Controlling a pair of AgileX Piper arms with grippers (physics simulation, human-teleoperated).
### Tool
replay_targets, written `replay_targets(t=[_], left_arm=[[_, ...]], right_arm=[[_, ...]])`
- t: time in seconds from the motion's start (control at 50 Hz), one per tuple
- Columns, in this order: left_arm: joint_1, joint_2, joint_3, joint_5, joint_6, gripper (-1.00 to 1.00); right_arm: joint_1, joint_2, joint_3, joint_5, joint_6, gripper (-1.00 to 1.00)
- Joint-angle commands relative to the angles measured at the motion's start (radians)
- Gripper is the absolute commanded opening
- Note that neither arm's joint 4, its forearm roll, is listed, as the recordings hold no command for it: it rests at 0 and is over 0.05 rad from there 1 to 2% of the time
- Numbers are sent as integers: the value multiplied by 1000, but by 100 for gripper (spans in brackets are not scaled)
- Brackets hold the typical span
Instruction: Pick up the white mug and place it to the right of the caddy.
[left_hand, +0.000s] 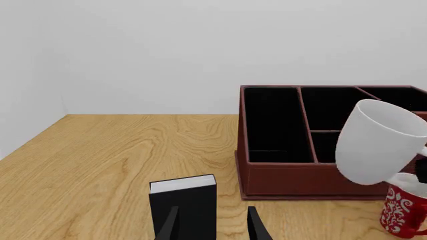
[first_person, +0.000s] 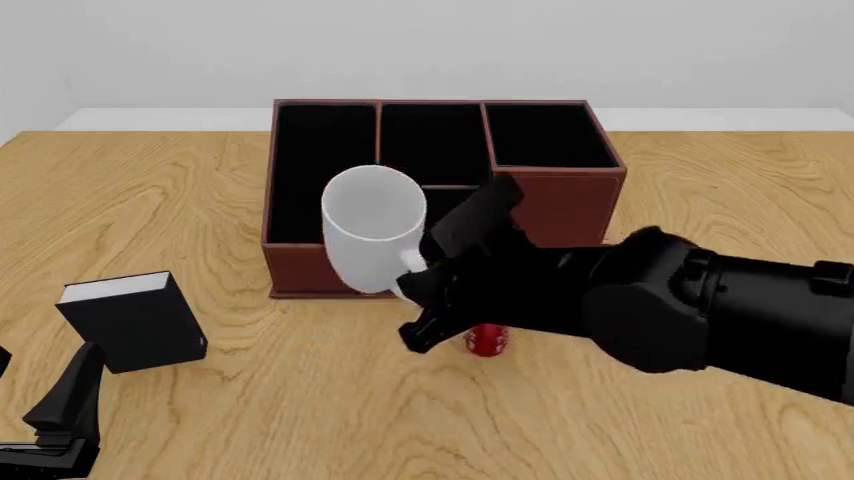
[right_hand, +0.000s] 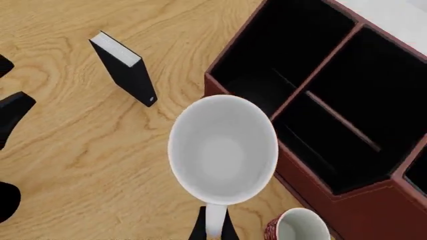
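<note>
The white mug (first_person: 374, 225) hangs tilted in the air in front of the caddy's (first_person: 441, 103) front wall, its mouth facing up toward the camera. My right gripper (first_person: 411, 268) is shut on the mug's handle; in the right wrist view the fingers (right_hand: 200, 227) pinch the handle below the mug (right_hand: 223, 147), with the caddy (right_hand: 353, 210) beside it. The left wrist view shows the mug (left_hand: 377, 142) in front of the caddy (left_hand: 300, 177). My left gripper (first_person: 60, 400) is open and empty at the near left, low over the table (left_hand: 212, 227).
A slim red white-patterned cup (first_person: 487, 342) stands on the table under my right arm, just in front of the caddy; it also shows in the wrist views (left_hand: 403, 210) (right_hand: 297, 227). A small black book (first_person: 134, 320) stands just ahead of my left gripper (left_hand: 183, 200).
</note>
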Motion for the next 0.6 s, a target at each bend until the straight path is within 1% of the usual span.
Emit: replay_targets(t=[0.02, 0.26, 0.32, 0.54, 0.6], left_arm=[[0, 0, 0, 0, 0, 100], [0, 0, 0, 0, 0, 100], [0, 0, 0, 0, 0, 100], [0, 0, 0, 0, 0, 100], [0, 0, 0, 0, 0, 100]], right_arm=[[-46, -123, 9, 45, -12, -100], [-110, -236, 11, 95, -36, -100], [-139, -278, 15, 107, -44, -100], [-193, -348, 15, 150, -41, -100], [-224, -377, 19, 168, -45, -100]])
